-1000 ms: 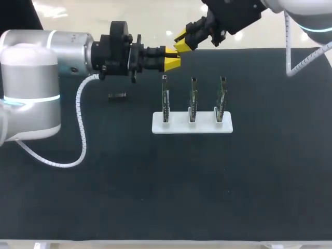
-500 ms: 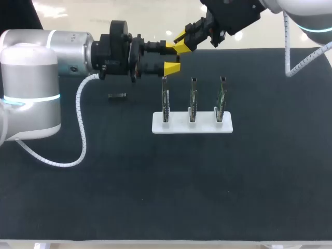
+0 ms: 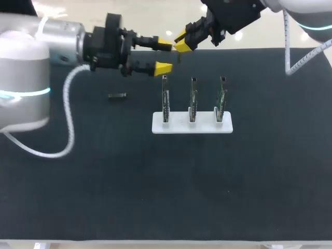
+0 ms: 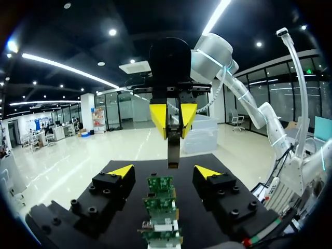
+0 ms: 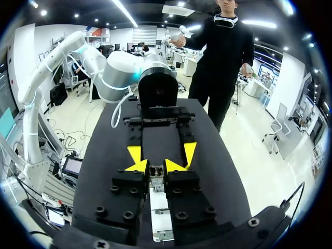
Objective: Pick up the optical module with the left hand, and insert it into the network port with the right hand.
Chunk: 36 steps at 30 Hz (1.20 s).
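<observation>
Right gripper (image 3: 181, 44) is clamped on the module (image 4: 174, 150), whose long axis points down. Ports (image 3: 193, 99) stand below it, toward me. Left gripper (image 3: 164, 56) gapes empty beside it.

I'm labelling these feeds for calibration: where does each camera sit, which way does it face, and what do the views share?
Head: above and behind, looking down on the table; left gripper and right gripper both show.
Left wrist: looks along its own open fingers at the right gripper holding the optical module.
Right wrist: looks past its own gripper at the left arm.
Shared: all three show the white stand of boards.
</observation>
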### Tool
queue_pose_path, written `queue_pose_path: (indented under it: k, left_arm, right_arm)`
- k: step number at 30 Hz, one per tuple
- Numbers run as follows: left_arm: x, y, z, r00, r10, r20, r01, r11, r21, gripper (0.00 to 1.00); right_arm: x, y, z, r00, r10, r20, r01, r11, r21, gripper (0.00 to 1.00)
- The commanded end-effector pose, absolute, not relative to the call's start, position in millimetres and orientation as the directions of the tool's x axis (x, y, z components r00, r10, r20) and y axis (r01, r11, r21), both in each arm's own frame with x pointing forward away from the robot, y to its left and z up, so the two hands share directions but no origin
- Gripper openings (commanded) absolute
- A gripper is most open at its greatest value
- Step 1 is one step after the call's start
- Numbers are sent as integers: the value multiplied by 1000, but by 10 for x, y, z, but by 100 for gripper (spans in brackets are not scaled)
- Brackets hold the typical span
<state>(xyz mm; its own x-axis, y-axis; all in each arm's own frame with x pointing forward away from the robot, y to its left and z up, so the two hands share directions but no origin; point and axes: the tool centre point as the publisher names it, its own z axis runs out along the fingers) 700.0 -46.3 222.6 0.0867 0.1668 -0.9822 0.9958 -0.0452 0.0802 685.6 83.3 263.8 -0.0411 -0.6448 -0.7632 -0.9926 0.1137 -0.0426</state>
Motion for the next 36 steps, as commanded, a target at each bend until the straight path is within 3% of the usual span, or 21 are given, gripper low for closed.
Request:
queue_pose_path:
  k: [1,15,36]
  left_arm:
    - [7122,-174,2297,85,278,-957,994,-84,64,100]
    - [7466,406,2346,153,494,-856,982,-175,75,100]
    - [7494,569,2422,158,543,-825,972,-234,31,100]
  right_arm:
    - [6905,843,2646,-42,-646,-762,-994,107,-36,0]
    - [6980,836,2655,-33,-644,-764,-996,87,-31,0]
    - [7062,894,2665,-20,-641,-767,-997,67,-30,0]
